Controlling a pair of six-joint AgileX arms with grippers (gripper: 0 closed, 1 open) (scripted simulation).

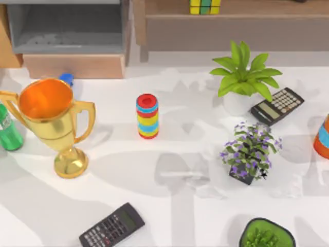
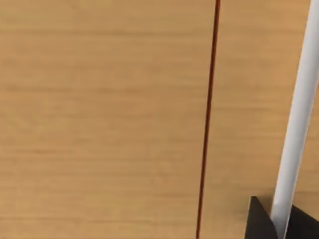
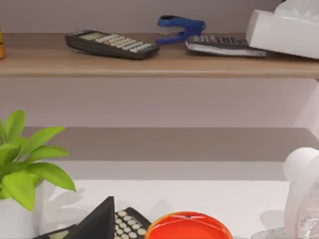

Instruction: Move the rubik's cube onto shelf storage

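Observation:
The rubik's cube (image 1: 205, 6), yellow and green tiles with dark lines, stands on the long wooden board of the shelf storage (image 1: 247, 16) at the back of the table, cut by the top view's upper edge. No gripper is near it in the top view. The left wrist view looks closely at a light wood surface (image 2: 99, 119), with dark parts of my left gripper (image 2: 281, 225) at the picture's corner. In the right wrist view, a dark part of my right gripper (image 3: 97, 224) sits low, facing the shelf board (image 3: 159, 62).
On the table stand a gold trophy (image 1: 51, 121), a striped ring stack (image 1: 147, 116), a green bottle (image 1: 7, 131), two calculators (image 1: 112, 226) (image 1: 277, 105), a leafy plant (image 1: 244, 77) and a purple-flowered plant (image 1: 250, 152). The grey-lined box unit (image 1: 69, 31) is back left.

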